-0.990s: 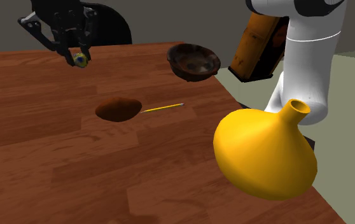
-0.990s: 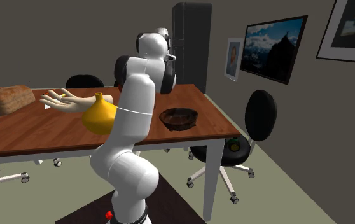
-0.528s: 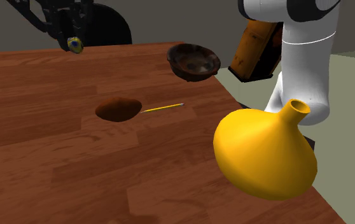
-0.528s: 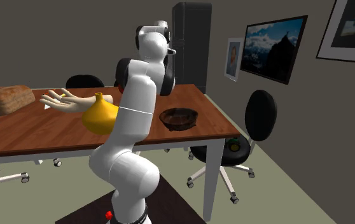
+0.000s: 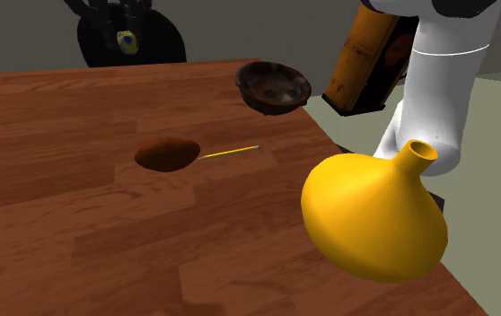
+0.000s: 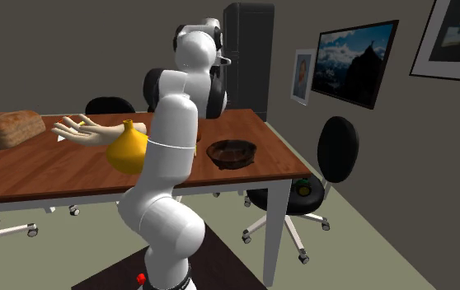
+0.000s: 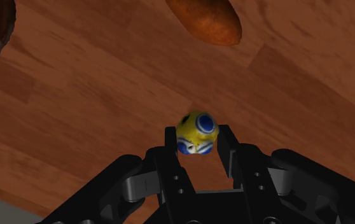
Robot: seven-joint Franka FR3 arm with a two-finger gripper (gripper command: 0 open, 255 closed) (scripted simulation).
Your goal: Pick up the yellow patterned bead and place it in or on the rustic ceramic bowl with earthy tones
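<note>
Bead (image 7: 197, 132) pinched between fingers of pincer (image 7: 197, 140), lifted clear; bench (image 5: 60, 188) well below pincer. Pick done. Left: carry to bowl (image 5: 273, 87), release. Bowl well apart from pincer, lower, off to side. Versus second ago: pincer with bead higher, slightly nearer bowl.

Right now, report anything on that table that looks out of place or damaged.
Nothing looks spilled or broken. The oddest thing is a pale hand-shaped object lying on the table beside the yellow vase. The bowl sits close to the table's edge.
</note>
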